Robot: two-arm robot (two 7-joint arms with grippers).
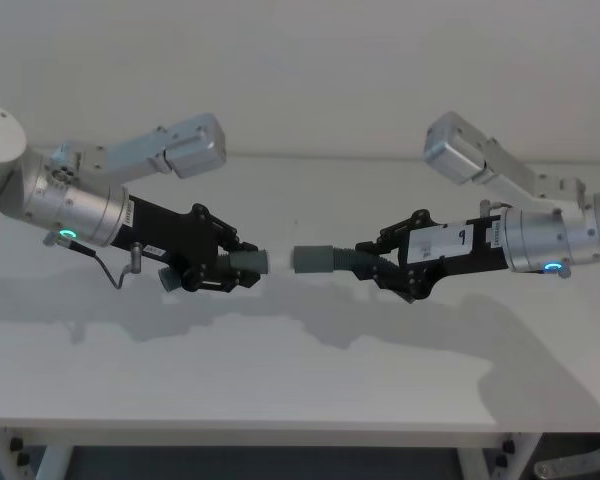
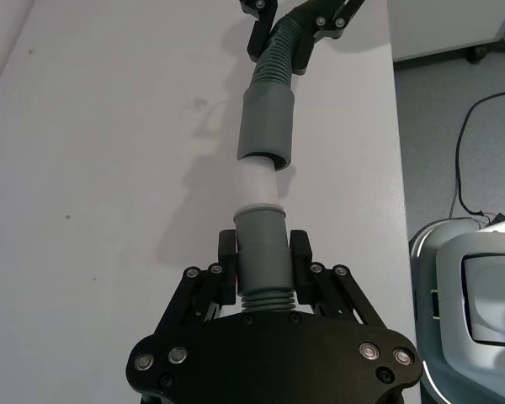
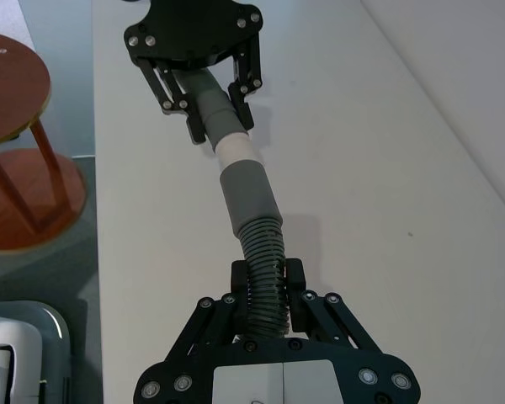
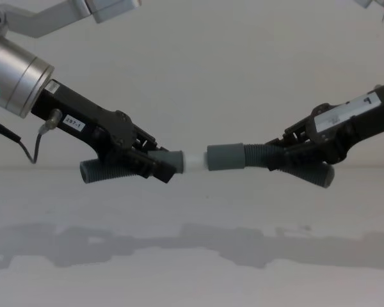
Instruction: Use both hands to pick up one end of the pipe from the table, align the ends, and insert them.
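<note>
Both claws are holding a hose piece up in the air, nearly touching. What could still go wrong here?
The white tip sits just at the mouth of the grey cuff, not yet seated. If the two pieces are slightly off line, the tip may catch the cuff's rim and jam. The right gripper holds its piece on the flexible ribbed part, so that hose could buckle under the push. The left gripper might let its piece slide back.

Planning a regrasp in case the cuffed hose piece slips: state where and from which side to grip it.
Grip the ribbed section just behind the smooth grey cuff, where the right gripper is shut on it now. Come from the right, in line with the hose, jaws closing across it. The ridges likely resist sliding, and the cuff mouth stays free for the white tip held by the left gripper.
</note>
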